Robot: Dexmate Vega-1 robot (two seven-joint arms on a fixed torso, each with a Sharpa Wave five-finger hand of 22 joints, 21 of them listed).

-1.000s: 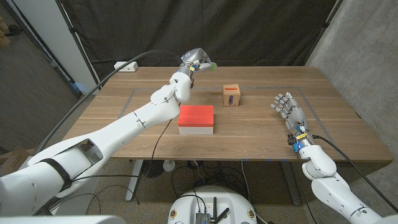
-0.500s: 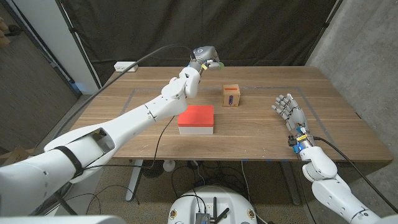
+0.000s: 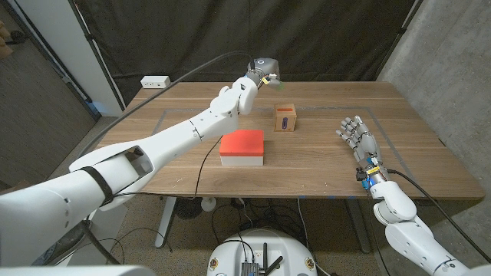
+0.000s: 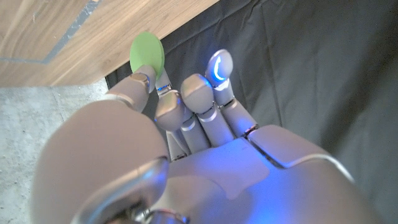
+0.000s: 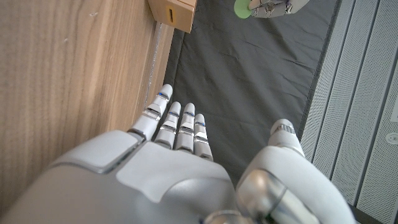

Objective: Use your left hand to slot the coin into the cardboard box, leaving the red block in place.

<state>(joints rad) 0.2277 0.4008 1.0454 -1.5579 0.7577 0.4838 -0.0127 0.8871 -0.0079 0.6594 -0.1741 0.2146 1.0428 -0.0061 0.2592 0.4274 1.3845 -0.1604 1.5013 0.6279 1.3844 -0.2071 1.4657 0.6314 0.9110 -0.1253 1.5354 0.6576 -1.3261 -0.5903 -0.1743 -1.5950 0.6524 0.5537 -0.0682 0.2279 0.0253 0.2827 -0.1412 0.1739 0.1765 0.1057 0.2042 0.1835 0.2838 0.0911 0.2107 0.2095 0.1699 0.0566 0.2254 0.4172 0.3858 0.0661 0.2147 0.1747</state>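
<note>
Left hand raised over counter's far edge, pinching green coin, behind cardboard box; right hand released, fingers spread

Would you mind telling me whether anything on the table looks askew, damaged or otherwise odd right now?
Nothing stands out. The cardboard box stands upright, the red block sits in front of it and to the left, and the left hand holds the green coin in the air.

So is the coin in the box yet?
Out. The left hand pinches the green coin in its fingers, away from the box.
</note>
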